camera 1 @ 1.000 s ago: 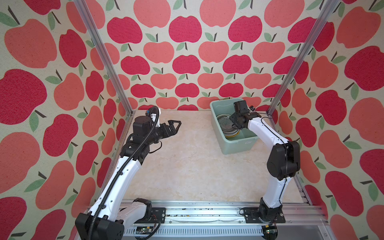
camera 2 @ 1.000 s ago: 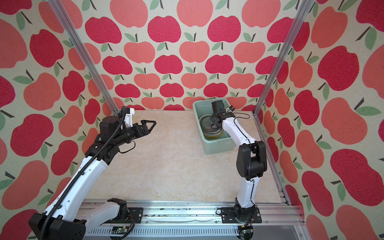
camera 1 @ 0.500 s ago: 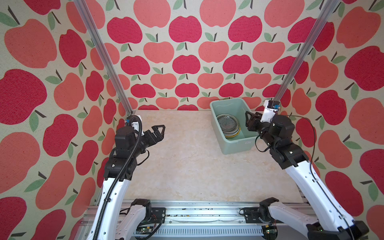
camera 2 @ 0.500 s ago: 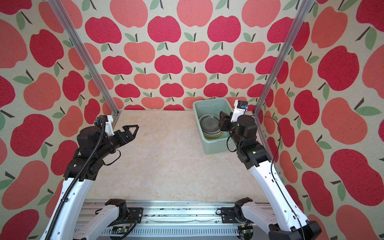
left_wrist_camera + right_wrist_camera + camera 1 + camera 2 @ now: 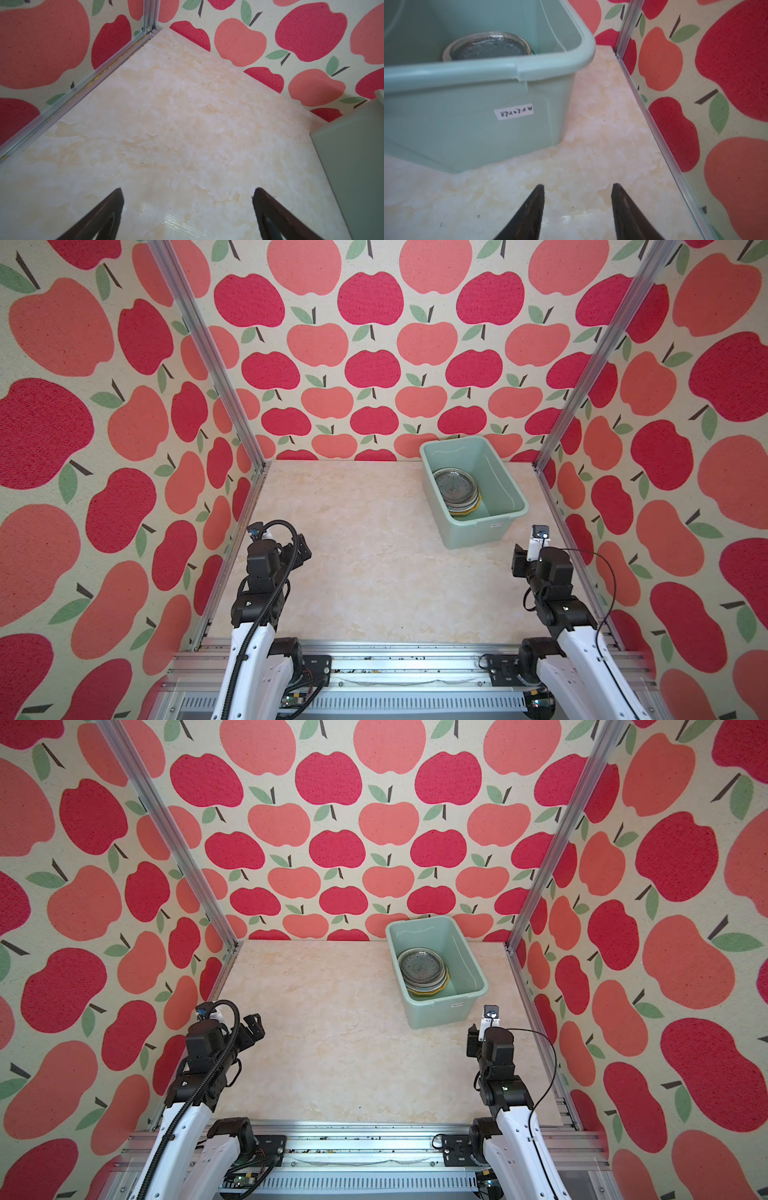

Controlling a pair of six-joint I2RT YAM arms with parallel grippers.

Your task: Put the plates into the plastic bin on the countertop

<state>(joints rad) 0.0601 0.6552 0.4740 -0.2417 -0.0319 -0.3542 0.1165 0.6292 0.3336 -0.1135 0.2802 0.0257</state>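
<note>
Left end effector (image 5: 188, 190), wide open, and right end effector (image 5: 578, 185), half open, both empty, now withdrawn from bin (image 5: 498, 485); plates (image 5: 456, 489) stacked inside, bench (image 5: 365, 564) apparently cleared.

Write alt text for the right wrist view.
A mint-green plastic bin holds a stack of plates, a white label on its outer wall. It sits on a beige marble countertop; the right gripper hovers short of it, jaws open and empty.

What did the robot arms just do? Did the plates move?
The right gripper came out of the mint-green bin and pulled back toward the near rail. The left gripper pulled back too. Both are open and empty. The plate stack and bin stayed put.
</note>
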